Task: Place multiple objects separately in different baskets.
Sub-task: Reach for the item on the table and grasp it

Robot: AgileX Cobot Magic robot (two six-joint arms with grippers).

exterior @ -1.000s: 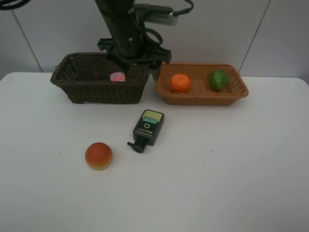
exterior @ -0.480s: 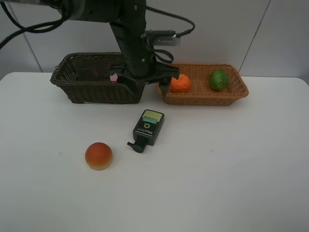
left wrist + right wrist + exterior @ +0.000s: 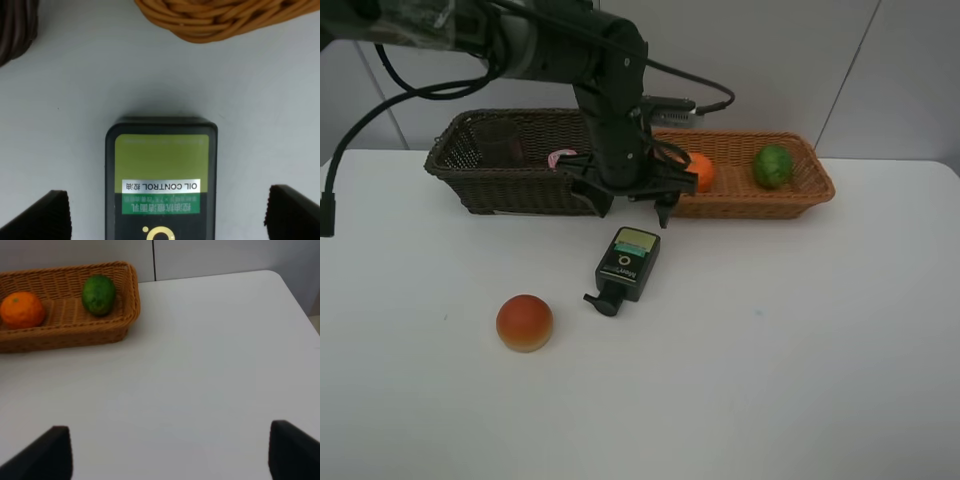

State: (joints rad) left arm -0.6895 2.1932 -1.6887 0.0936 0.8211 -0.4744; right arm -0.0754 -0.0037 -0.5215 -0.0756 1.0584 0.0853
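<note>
Wicker baskets are sitting side by side at the back of the white table in the high view. The dark basket is holding a purple cup and what looks like a pink tube, which the arm is half hiding. The tan basket is carrying an orange and a lime. The left gripper is hanging just in front of the baskets, spread wide and gripping nothing. Right below it the green pump bottle is lying flat, label up. Its long axis is running from the baskets toward the near edge, with the pump head pointing at the near edge and a touch left. A round bun is sitting apart, out in the open.

The left wrist camera is looking straight down on the bottle's flat end, with a dark fingertip showing on each side of it. I'm guessing the wide spread is for straddling the bottle across its narrow width.

The right wrist camera is showing the right gripper parked well away, also wide apart and carrying nothing.
</note>
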